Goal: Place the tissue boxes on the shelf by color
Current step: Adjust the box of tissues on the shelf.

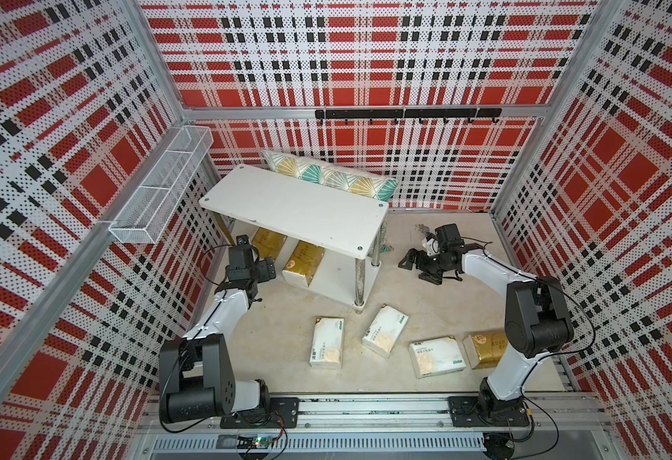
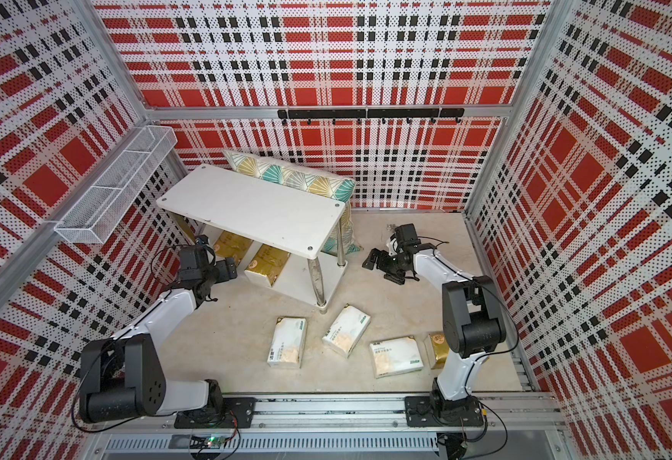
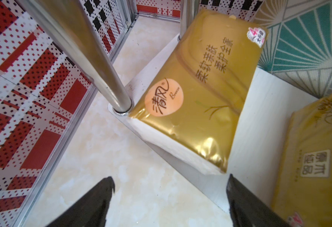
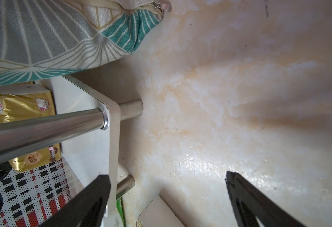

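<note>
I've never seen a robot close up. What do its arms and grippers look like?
The left arm and right arm have white shells, chunky black joints and thin black cables looping alongside. The left gripper and right gripper are matte black and tapered.

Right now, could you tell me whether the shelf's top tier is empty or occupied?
Empty: the top tier shows bare white board; two gold tissue boxes sit on the lower tier.
</note>
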Available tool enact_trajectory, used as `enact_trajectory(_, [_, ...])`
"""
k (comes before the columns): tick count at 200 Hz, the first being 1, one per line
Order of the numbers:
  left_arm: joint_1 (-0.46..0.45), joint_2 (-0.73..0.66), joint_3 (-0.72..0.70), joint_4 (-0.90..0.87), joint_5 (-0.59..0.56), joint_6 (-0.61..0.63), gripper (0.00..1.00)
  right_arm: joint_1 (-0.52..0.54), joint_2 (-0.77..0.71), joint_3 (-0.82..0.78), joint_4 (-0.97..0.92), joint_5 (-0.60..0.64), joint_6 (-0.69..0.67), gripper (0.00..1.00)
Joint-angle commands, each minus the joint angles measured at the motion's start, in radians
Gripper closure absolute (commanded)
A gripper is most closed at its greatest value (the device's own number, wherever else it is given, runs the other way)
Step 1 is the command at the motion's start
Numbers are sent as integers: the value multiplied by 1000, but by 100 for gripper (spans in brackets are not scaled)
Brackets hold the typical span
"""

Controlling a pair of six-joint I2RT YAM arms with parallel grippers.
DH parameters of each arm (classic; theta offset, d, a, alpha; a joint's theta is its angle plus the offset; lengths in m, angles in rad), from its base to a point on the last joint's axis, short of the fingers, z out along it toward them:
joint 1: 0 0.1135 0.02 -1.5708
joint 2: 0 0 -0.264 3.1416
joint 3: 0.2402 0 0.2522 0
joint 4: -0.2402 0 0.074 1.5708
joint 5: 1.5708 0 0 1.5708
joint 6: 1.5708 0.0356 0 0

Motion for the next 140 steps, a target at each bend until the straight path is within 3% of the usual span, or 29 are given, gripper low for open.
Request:
enact_trajectory(1, [13, 12, 24, 23, -13, -6, 6, 10, -24, -16, 10, -3, 2, 0])
enact_trajectory(140, [35, -1, 23, 33, 28, -4, 7, 10, -23, -20, 11, -1, 3, 0])
